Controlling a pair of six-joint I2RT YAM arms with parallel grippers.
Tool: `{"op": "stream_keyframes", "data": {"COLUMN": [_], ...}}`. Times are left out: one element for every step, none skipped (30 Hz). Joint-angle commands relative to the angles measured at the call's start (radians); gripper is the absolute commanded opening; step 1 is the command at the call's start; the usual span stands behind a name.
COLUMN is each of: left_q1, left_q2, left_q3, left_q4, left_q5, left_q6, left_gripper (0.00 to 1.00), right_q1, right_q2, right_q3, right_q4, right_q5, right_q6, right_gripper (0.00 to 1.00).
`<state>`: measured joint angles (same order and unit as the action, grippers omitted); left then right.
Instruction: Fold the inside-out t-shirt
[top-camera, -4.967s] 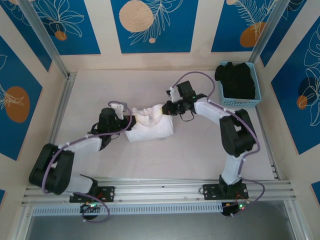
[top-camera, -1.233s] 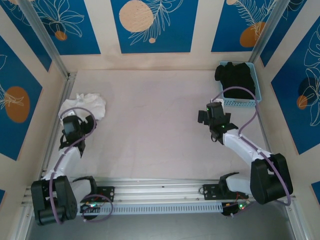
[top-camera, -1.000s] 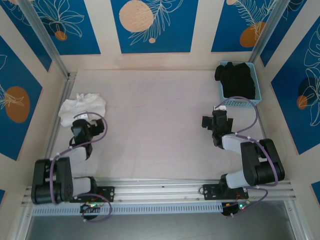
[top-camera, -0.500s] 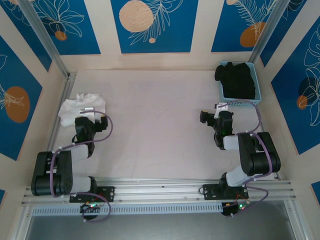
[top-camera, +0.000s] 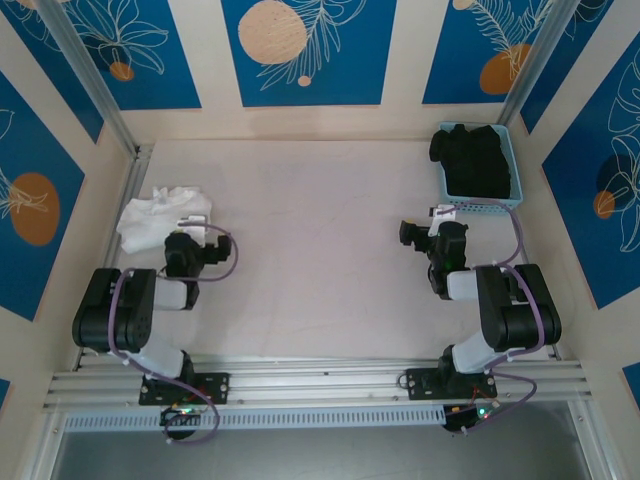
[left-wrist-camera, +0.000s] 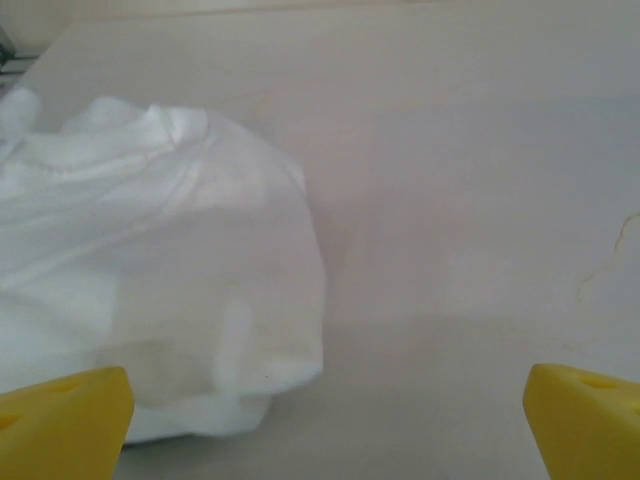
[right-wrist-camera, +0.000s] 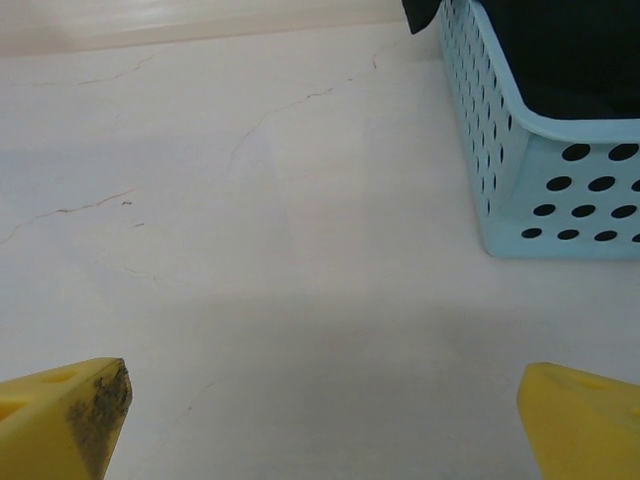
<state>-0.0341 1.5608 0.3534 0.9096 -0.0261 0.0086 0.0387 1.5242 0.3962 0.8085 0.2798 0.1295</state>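
Left gripper (left-wrist-camera: 322, 412) and right gripper (right-wrist-camera: 320, 420) spread, empty; white t-shirt (left-wrist-camera: 150, 270), upper left, seems folded, so withdraw without snagging it.

Soft wrinkled white cloth t-shirt (left-wrist-camera: 150, 250), matt pale table (right-wrist-camera: 250, 260) with hairline cracks, smooth perforated light-blue plastic basket (right-wrist-camera: 510, 170), matt black cloth garment (top-camera: 475, 160), yellow plastic fingertips (right-wrist-camera: 60, 415), one scuffed dark.

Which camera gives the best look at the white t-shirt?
The left wrist view: the t-shirt lies close up, its wrinkles plain, though cropped at the left. The top external view shows the whole t-shirt, small and bunched.
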Motion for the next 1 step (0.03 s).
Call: {"op": "stream_keyframes", "data": {"left_q1": [-0.007], "left_q2": [-0.005], "left_q3": [0.011], "left_q4": [0.035], "left_q5": [0.006], "left_q6": [0.014], "left_gripper": [1.00], "right_q1": [-0.005], "right_q2": [-0.001], "right_q3": [-0.004], "right_q4": [0.046], "right_q5": [-0.007], "right_q6": [0.003], "right_gripper": [0.99]}}
